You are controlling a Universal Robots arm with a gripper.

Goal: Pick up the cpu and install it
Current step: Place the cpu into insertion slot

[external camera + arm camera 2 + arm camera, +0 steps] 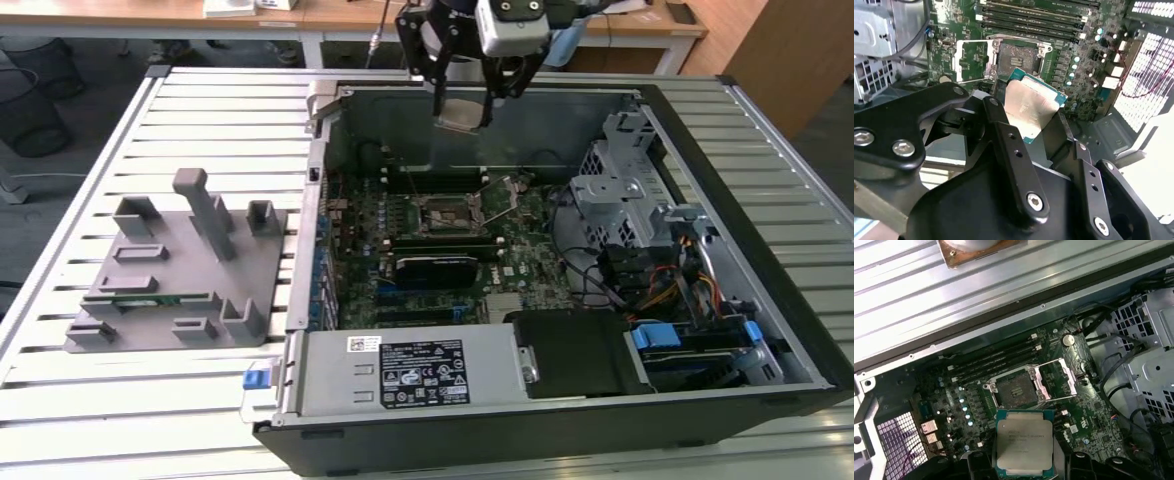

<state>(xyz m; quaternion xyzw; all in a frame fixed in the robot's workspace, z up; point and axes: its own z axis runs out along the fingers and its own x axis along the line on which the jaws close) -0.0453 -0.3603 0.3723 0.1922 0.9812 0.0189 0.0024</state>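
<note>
Slatted metal table [147, 410] carries your opened computer case [790, 330], and high over it the gripper [463, 108] has its jaws clamped on opposite edges of the cpu [1025, 445], which hangs in the air with its silver top facing the first wrist view. You have the pick done, I judge, and the install left: the socket [1016, 389] lies bare below, its retention frame [1056, 380] swung open. Faint print marks the chip's top, and a label [424, 372] sits on the power supply [494, 385], but neither is legible.

The cpu [1024, 442] sits in the claw [465, 108], above the motherboard [949, 410] lying inside the case [534, 440].
</note>
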